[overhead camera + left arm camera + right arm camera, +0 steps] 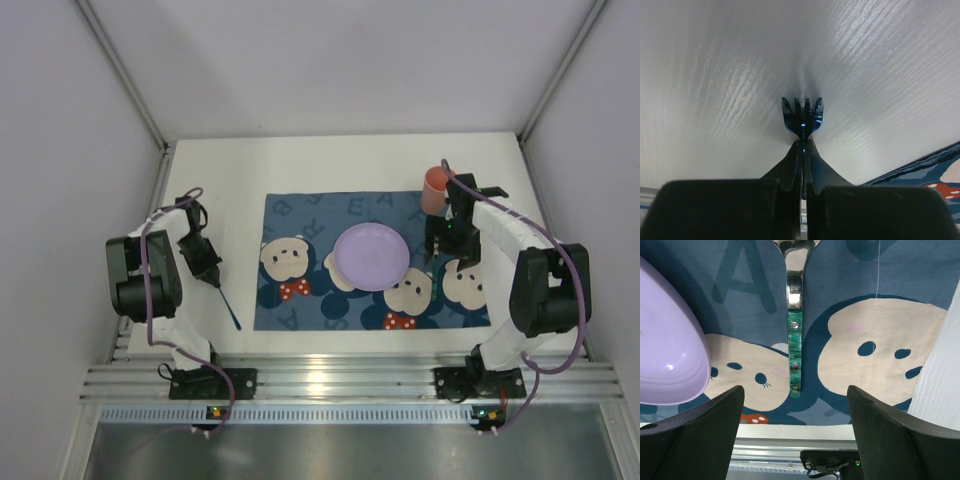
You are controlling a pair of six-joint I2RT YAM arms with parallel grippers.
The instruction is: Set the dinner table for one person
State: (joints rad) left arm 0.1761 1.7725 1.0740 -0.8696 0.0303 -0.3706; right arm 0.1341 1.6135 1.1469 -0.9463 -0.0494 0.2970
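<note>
A white dinner table (330,165) fills the view from above, running from the arm bases at its near edge to the far walls. A blue bear-print placemat (300,215) lies at its centre, with a lilac plate (370,256) on it. Left of the placemat, over bare table towards the near edge, the left gripper (803,145) is clamped on a blue fork (802,116). The right gripper (792,390) hangs with fingers apart over a green-handled utensil (794,340) near the placemat's right edge. An orange cup (435,188) stands at the placemat's far right corner.
</note>
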